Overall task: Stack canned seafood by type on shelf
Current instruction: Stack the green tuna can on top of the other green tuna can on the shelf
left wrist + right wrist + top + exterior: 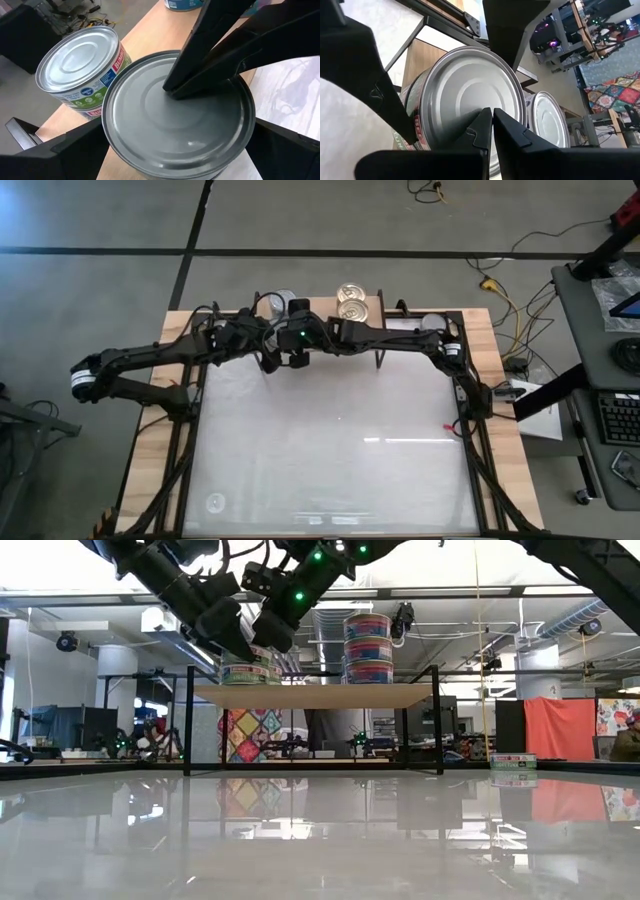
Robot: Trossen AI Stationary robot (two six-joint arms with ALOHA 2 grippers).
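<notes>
Shelf (310,696): light-wood board on thin black legs at the table's far edge. On it, a stack of three gold-lidded tins (368,648) right of centre; toward its left end two stacks of silver-lidded tins side by side, one (80,70) standing free, the other (175,117) upright just beside it. A further tin (513,762) sits on the tabletop, well right of the shelf.

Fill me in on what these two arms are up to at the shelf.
Both arms meet over the shelf. The left gripper has its fingers wide around a silver-lidded can, while the right gripper, shut, presses its tips on that lid. Two stacked silver cans sit beside it; a gold-lidded stack stands further along.
</notes>
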